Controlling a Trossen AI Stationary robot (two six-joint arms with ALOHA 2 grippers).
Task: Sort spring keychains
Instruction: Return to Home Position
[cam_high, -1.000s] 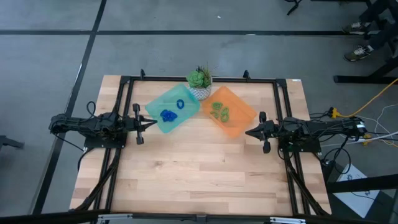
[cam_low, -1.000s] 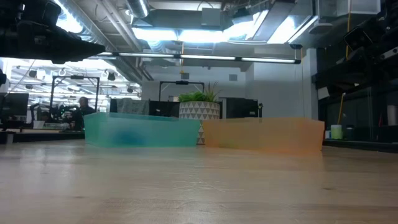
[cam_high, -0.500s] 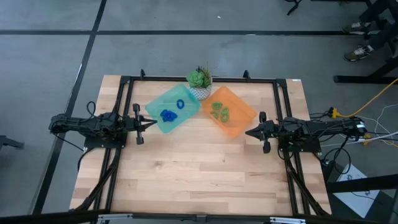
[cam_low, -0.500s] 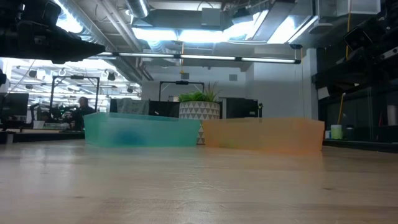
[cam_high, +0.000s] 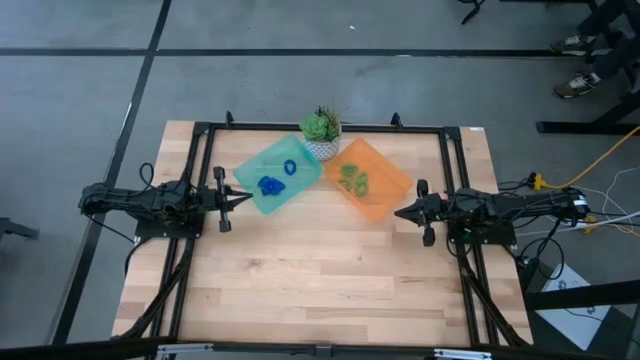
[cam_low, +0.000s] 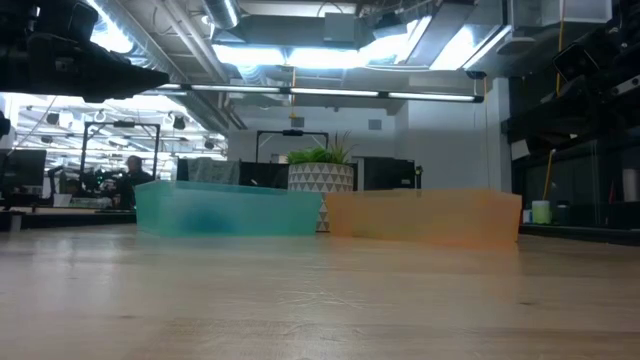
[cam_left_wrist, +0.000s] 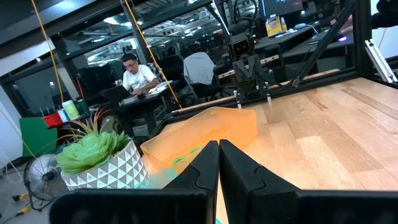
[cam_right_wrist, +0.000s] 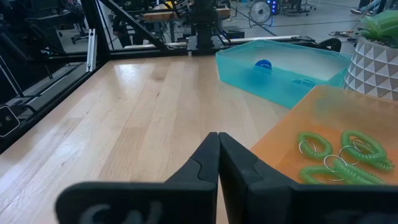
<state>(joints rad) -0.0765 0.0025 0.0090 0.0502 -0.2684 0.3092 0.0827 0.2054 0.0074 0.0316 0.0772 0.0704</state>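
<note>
- While both arms reach in from the table sides, left gripper sits just beside the translucent teal plastic bin, fingers pressed together, holding nothing.
- Right gripper sits just beside the translucent orange plastic bin, fingers pressed together too, empty.
- Blue coiled plastic spring keychains lie inside teal bin.
- Green coiled plastic spring keychains lie inside orange bin.
- Small green potted plant stands btw the bins' far corners on light wooden table.
</note>
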